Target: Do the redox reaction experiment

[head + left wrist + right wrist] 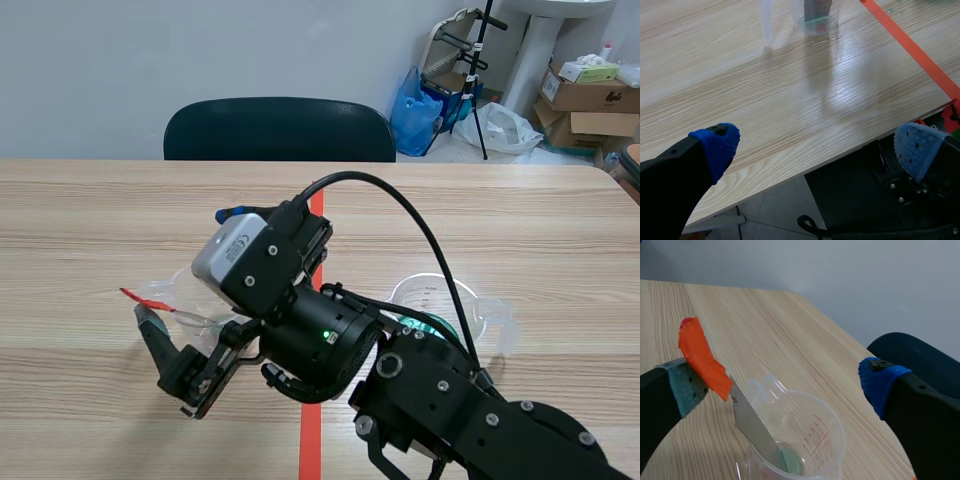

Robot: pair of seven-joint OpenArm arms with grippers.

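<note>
Right arm (450, 410): black housing showing silver screws (441, 385), green indicator (325, 335) glowing, black cable (400, 200) looping behind the fingers (155, 340). Blue dotted pads (720, 145) capping the left fingers.

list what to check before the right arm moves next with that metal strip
1. metal strip stands inside the beaker: ok
2. greenish liquid at the beaker's bottom: ok
3. right gripper holding the strip: not ok, open
4. strip's orange tape touching a pad: cannot tell
5. left gripper open, apart from the beaker: ok
</note>
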